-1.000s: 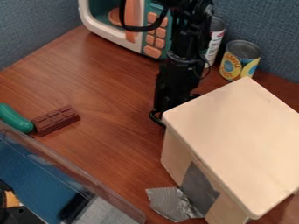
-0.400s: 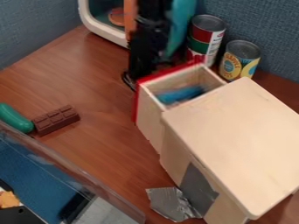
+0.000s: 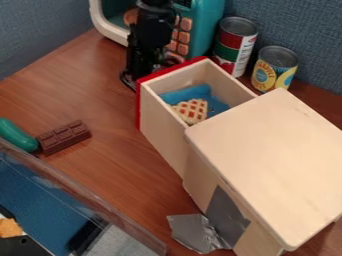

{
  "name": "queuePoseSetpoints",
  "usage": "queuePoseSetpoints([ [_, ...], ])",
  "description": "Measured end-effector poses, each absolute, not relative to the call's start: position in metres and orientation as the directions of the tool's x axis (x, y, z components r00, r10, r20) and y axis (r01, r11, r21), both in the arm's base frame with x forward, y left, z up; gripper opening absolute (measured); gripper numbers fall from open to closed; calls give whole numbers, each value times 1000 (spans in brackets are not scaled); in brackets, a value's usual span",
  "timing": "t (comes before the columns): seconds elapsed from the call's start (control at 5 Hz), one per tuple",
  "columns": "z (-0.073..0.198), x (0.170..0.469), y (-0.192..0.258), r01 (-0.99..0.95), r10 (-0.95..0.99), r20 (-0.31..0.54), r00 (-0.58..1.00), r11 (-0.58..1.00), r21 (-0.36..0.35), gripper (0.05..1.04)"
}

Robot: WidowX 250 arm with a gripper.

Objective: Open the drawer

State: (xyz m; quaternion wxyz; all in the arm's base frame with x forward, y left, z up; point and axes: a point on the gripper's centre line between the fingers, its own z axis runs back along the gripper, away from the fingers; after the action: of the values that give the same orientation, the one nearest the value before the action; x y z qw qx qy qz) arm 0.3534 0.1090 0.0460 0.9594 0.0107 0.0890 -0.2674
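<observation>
The black gripper (image 3: 139, 75) hangs at the upper middle, right at the outer side of the drawer's red front; that front hides part of it. Pulled well out of the wooden box (image 3: 274, 160), the drawer (image 3: 160, 127) extends toward the upper left. Inside it lie a blue cloth-like item (image 3: 187, 93) and a waffle-patterned toy piece (image 3: 192, 111). Whether the drawer's handle is held cannot be seen.
Behind stand a toy microwave (image 3: 208, 25) and two cans (image 3: 235, 46) (image 3: 274, 69). A chocolate bar (image 3: 64, 137) and a green toy (image 3: 17, 135) lie left. A clear-walled bin (image 3: 87, 197) fills the lower left; silver tape (image 3: 194, 232) sticks out by the box.
The gripper has moved to the upper left, and the drawer has slid out of the box with it, first partly and now further, uncovering its contents.
</observation>
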Motion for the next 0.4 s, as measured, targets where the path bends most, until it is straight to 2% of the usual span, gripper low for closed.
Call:
queuePoseSetpoints([
  [0.2, 51, 349, 103, 604, -604, -171, 778, 795, -61, 754],
  [0.4, 100, 346, 98, 654, -653, -89, 752, 756, -21, 991],
])
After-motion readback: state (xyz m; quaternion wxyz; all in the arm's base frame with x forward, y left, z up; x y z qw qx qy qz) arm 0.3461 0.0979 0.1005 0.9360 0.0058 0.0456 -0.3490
